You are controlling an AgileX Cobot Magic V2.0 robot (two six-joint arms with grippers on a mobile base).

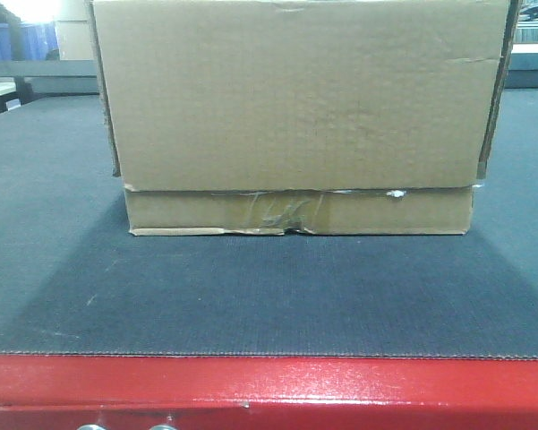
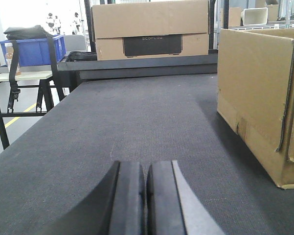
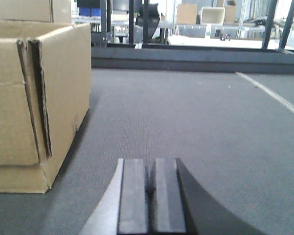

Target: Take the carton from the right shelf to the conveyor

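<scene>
The brown carton (image 1: 300, 116) stands on the dark grey conveyor belt (image 1: 251, 296), behind its glossy red front edge (image 1: 269, 390), with crinkled clear tape on its lower seam. In the left wrist view the carton (image 2: 257, 93) is at the right, apart from my left gripper (image 2: 146, 169), which is shut and empty just above the belt. In the right wrist view the carton (image 3: 39, 98) is at the left, apart from my right gripper (image 3: 152, 166), also shut and empty. The right shelf is out of view.
A second cardboard box (image 2: 150, 29) sits beyond the belt's far end. A blue bin (image 2: 36, 49) rests on a side table at far left. Racks and boxes (image 3: 186, 14) stand behind the belt. Bare belt lies on both sides of the carton.
</scene>
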